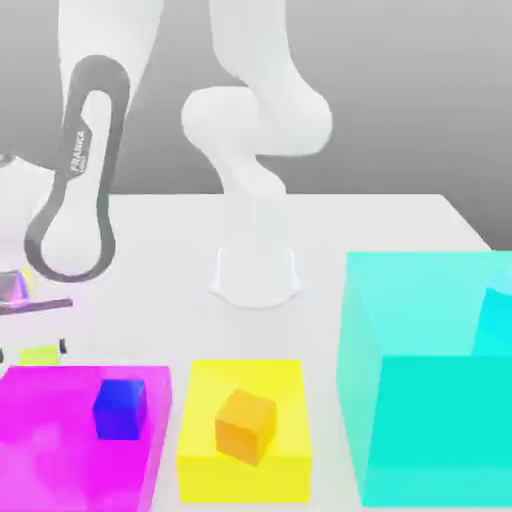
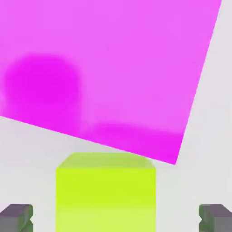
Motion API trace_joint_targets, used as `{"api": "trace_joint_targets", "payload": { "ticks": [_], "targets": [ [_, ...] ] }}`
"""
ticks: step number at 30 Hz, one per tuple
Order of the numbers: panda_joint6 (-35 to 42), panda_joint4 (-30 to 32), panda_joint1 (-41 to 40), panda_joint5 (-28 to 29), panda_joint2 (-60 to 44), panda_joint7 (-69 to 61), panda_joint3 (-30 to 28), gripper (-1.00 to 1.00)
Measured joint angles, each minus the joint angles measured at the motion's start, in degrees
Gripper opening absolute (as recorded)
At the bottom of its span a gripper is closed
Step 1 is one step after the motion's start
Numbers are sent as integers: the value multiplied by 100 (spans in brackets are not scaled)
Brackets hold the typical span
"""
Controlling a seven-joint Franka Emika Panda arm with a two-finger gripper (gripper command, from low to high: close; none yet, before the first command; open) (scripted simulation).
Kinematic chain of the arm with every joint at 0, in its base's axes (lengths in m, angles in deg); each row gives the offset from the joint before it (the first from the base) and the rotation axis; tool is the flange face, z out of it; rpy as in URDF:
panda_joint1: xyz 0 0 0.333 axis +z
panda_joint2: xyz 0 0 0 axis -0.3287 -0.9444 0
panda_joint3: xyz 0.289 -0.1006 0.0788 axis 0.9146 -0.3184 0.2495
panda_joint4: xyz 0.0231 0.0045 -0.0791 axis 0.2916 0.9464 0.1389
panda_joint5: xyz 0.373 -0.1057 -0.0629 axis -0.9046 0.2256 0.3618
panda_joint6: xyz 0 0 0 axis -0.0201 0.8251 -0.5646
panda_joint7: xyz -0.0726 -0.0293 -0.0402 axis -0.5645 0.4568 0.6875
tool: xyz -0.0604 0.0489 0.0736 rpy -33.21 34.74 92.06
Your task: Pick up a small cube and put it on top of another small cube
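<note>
I read fingers spread wide, empty | lime cube centred between them, at 12 o'clock off magenta block | next: descend, close.

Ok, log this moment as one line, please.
gripper: open, astride lime cube | lime cube: on table, beside magenta block | blue cube: on magenta block
</note>
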Motion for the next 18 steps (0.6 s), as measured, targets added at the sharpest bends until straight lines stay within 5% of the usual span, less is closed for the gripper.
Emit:
{"api": "trace_joint_targets", "payload": {
  "ticks": [1,8,18],
  "targets": [
    [-55,-30,-112,-136,-91,-104,139,-100],
    [-39,-33,-93,-166,-95,-126,125,-100],
    [764,320,1174,1904,1218,1244,-1343,-100]
  ]
}}
